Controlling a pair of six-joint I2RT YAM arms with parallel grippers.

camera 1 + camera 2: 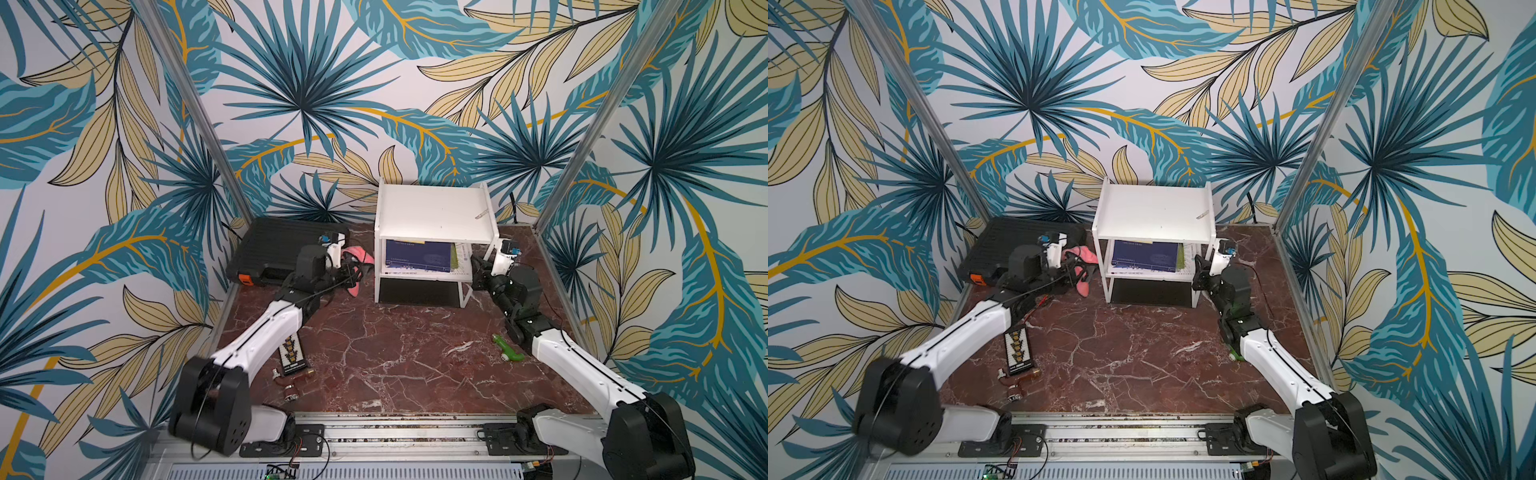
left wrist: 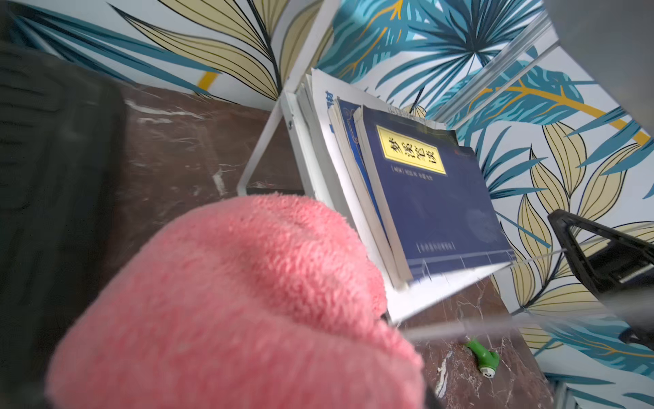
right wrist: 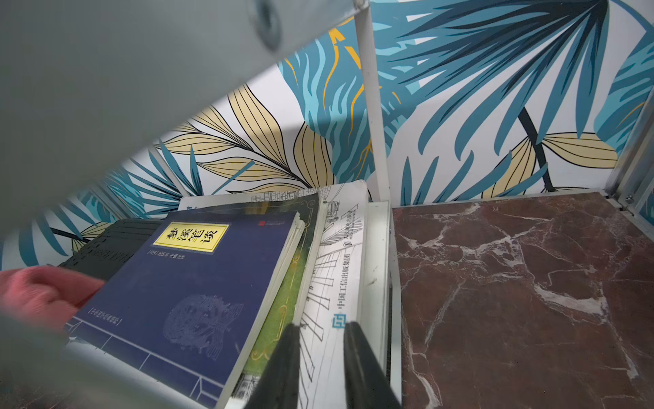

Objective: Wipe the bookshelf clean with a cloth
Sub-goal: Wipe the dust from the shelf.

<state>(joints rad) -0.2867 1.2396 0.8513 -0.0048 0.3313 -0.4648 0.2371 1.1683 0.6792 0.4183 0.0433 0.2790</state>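
Observation:
The white bookshelf (image 1: 432, 212) (image 1: 1154, 212) stands at the back of the marble table, with books on its middle board. My left gripper (image 1: 353, 270) (image 1: 1076, 268) hangs just left of the rack at middle-board height, shut on the pink cloth (image 1: 360, 254) (image 1: 1086, 254). The cloth (image 2: 230, 301) fills the left wrist view and hides the fingers; the rack's board edge (image 2: 442, 287) lies right behind it. My right gripper (image 1: 475, 266) (image 3: 322, 324) is at the rack's right side. It reaches over the books with its jaws a little apart and something between them. The cloth (image 3: 39, 294) shows across the shelf.
A black ribbed case (image 1: 274, 249) with an orange latch lies left of the rack. A blue book (image 3: 191, 290) tops the stack. A small scrap (image 1: 482, 214) lies on the top board. A green plastic piece (image 1: 508, 349) and a black card (image 1: 296, 353) lie on the table.

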